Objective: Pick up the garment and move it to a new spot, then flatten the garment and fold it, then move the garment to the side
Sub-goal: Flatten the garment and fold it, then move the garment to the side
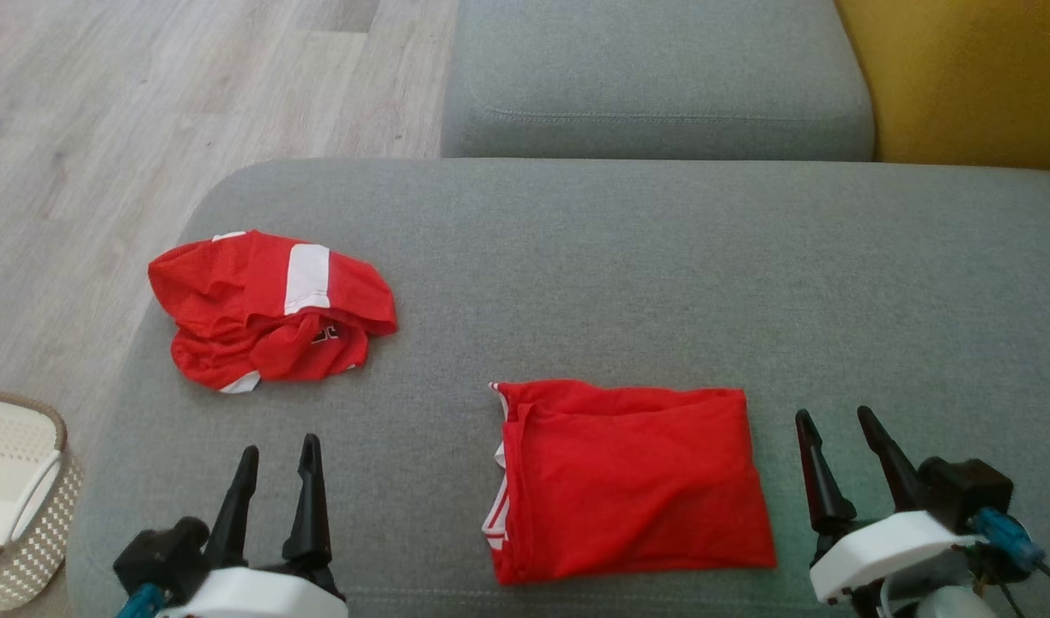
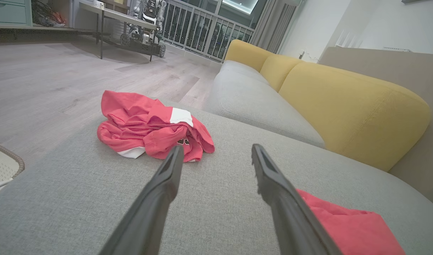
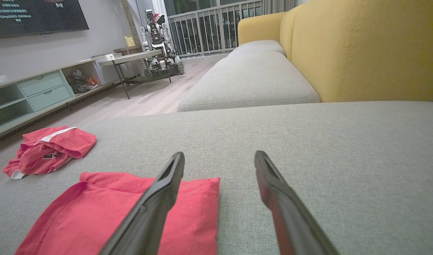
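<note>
Two red garments are lying on the grey sofa seat [image 1: 662,283]. From the head camera, the folded red garment [image 1: 628,481] is being shown flat, as a rough rectangle, at 6 o'clock from the middle of the seat, with its white-trimmed edge turned toward 9 o'clock. The crumpled red garment [image 1: 271,305], crossed by a white stripe, is lying in a heap at 9 o'clock, well apart from the folded one and near the seat's rounded corner. The left gripper [image 1: 280,445] is being held at 7 o'clock, below the crumpled heap, with its two dark fingers spread apart on nothing and pointing toward 12 o'clock. The right gripper [image 1: 834,415] is being held at 5 o'clock, just beside the 3 o'clock edge of the folded garment and apart from it; its fingers are also being held wide, with bare cushion between them. A pale woven basket [image 1: 18,498] is standing on the wooden floor [image 1: 104,129] at 8 o'clock, off the seat's edge, and a yellow backrest [image 1: 971,77] is being shown at 1 o'clock
</note>
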